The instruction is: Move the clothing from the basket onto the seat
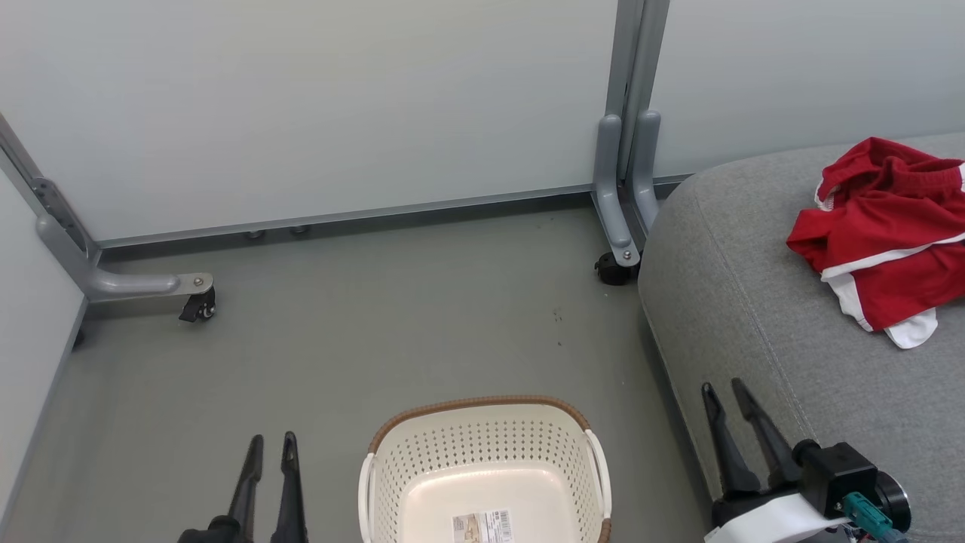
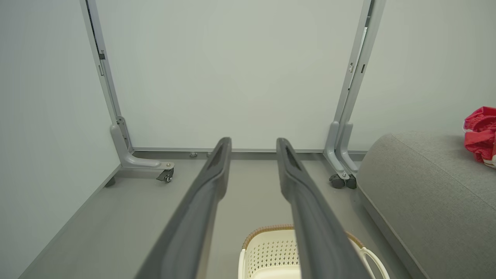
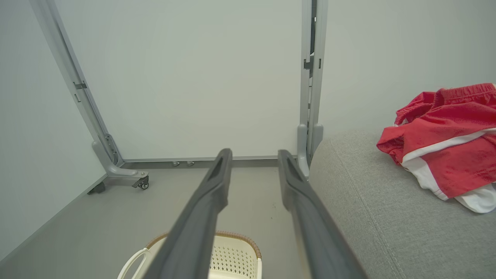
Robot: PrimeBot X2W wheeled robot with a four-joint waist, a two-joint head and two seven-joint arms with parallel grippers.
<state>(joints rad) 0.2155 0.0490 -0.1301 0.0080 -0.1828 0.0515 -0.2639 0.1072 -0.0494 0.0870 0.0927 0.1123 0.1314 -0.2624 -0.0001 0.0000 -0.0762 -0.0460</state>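
The red clothing (image 1: 886, 234) with white stripes lies crumpled on the grey seat (image 1: 746, 317) at the right; it also shows as clothing (image 3: 441, 143) on the seat (image 3: 368, 209) and clothing (image 2: 480, 133) on the seat (image 2: 426, 193). The cream basket (image 1: 482, 445) stands on the floor at the bottom centre with only a paper label inside. My left gripper (image 1: 271, 441) hovers left of the basket, open with nothing between its fingers. My right gripper (image 1: 724, 392) is over the seat's front edge, open and holding nothing. The basket (image 2: 271, 248) and basket (image 3: 232, 252) sit below the fingers.
Pale partition panels stand behind on grey wheeled feet: one foot (image 1: 192, 294) at the left, another foot (image 1: 618, 256) beside the seat's corner. Grey floor (image 1: 422, 317) stretches between the panels and the basket.
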